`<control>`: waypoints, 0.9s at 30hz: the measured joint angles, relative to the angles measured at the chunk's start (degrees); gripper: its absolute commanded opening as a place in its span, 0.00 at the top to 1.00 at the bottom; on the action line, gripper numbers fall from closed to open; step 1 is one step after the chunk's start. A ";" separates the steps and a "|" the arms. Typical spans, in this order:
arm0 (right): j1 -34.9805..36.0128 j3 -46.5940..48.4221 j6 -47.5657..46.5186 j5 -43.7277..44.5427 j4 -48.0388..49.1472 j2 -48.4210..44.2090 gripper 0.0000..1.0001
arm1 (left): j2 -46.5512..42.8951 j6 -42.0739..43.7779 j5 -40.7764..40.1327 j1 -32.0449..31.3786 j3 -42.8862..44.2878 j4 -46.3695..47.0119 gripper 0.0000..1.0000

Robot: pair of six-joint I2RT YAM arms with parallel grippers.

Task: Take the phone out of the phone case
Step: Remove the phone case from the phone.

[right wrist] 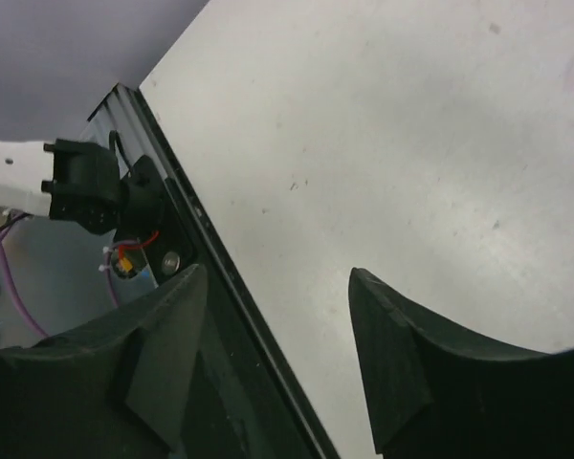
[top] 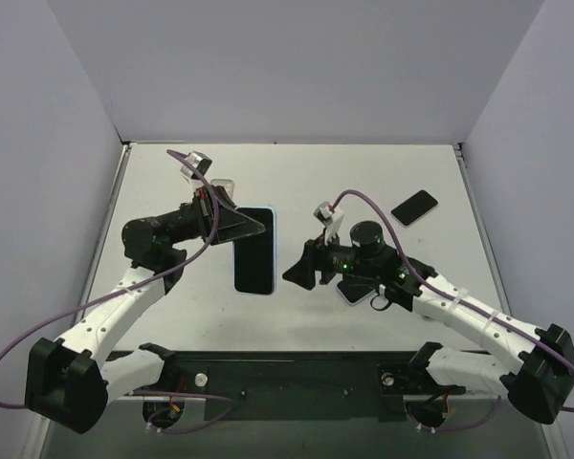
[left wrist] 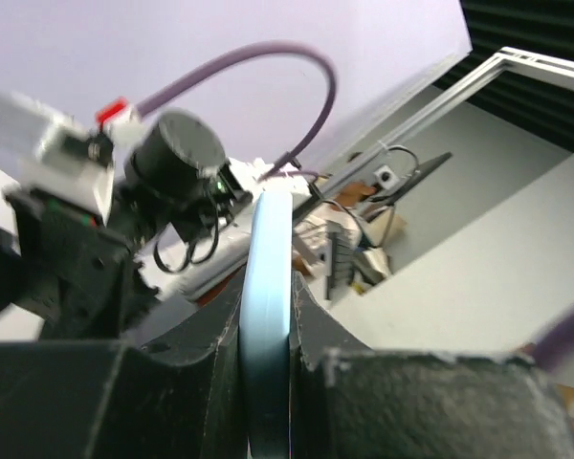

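From the top camera, the left gripper (top: 261,225) was clamped down on the phone case (left wrist: 268,277), biting it near its far end. The left wrist camera saw the case edge-on: a pale blue rim running up between the two black fingers (left wrist: 187,368), pinched tight on both sides. From above, the dark phone (top: 253,258) filled the case, with only a thin blue line showing around it, so it looked like it was seated inside. The whole thing hung over the middle of the table (top: 364,182), lengthwise away from the arm bases. It was lifted off the surface, not resting on it.

The right gripper (right wrist: 277,368) was spread wide with nothing between its fingers; its wrist camera showed only bare white tabletop and the table's dark edge in the gap. In the top view it sat just to the right of the case's near end, pointing at it but not touching.

A second dark phone (top: 414,207) lay flat and at an angle toward the far right of the table, well away from both arms. A sliver of something pale blue (top: 348,297) peeked out from under the right arm's wrist, too hidden to say what it was.
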 measured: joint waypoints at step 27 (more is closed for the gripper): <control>3.65 -1.60 14.34 -13.75 13.88 -6.86 0.65 | 8.02 0.31 1.49 2.51 0.98 3.37 1.00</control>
